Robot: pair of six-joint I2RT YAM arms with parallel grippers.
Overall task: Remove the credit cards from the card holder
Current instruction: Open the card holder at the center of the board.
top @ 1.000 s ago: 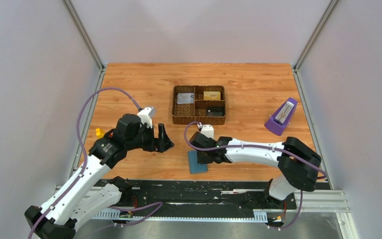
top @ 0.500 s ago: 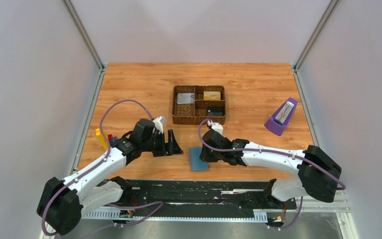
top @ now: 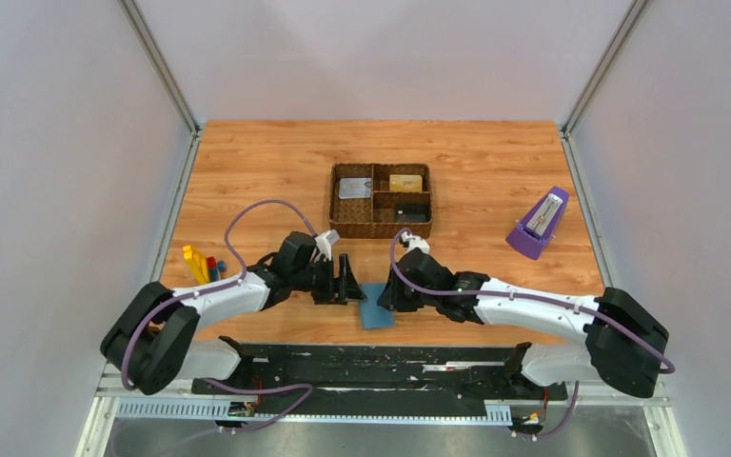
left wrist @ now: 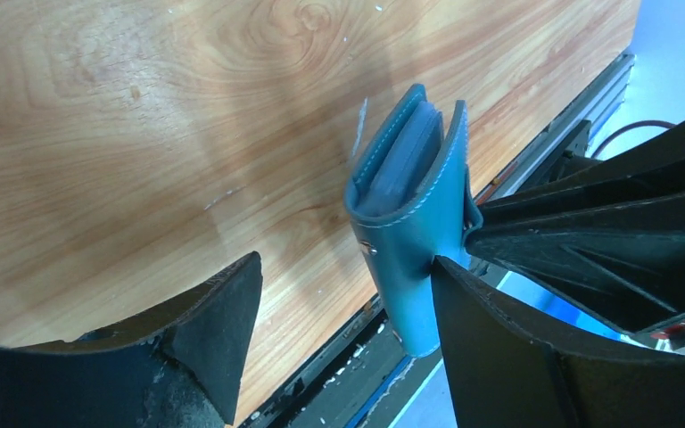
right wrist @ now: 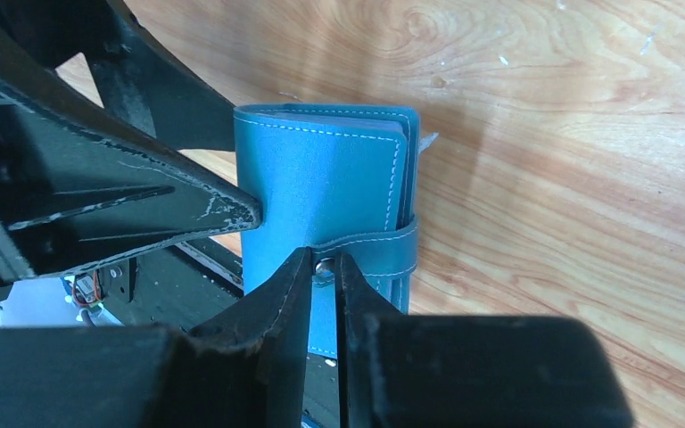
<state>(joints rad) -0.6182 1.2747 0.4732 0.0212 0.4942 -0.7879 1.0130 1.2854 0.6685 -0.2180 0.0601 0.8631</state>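
Observation:
The card holder (top: 375, 308) is a teal wallet folded shut near the table's front edge, its strap snapped across it. My right gripper (right wrist: 323, 264) is shut on that strap at the metal snap (right wrist: 325, 267); from above, the right gripper (top: 388, 297) sits at the holder's right side. My left gripper (left wrist: 339, 267) is open and wide, and its right finger (left wrist: 464, 312) touches the holder's (left wrist: 410, 232) outer face. In the top view the left gripper (top: 353, 286) stands just left of the holder. The credit cards are hidden; only blue-grey layers show between the covers.
A brown woven tray (top: 335, 214) stands behind the grippers, with flat gold, grey and dark pieces in its compartments. A purple metronome (top: 539, 224) is at the right. Yellow (top: 192, 262) and red (top: 211, 267) blocks lie at the left. The black rail (top: 381, 367) runs along the front edge.
My left arm has swung right and stretched low across the table until its gripper reached the holder, jaws narrowing a little. The right gripper stayed shut on the strap, shifting slightly right.

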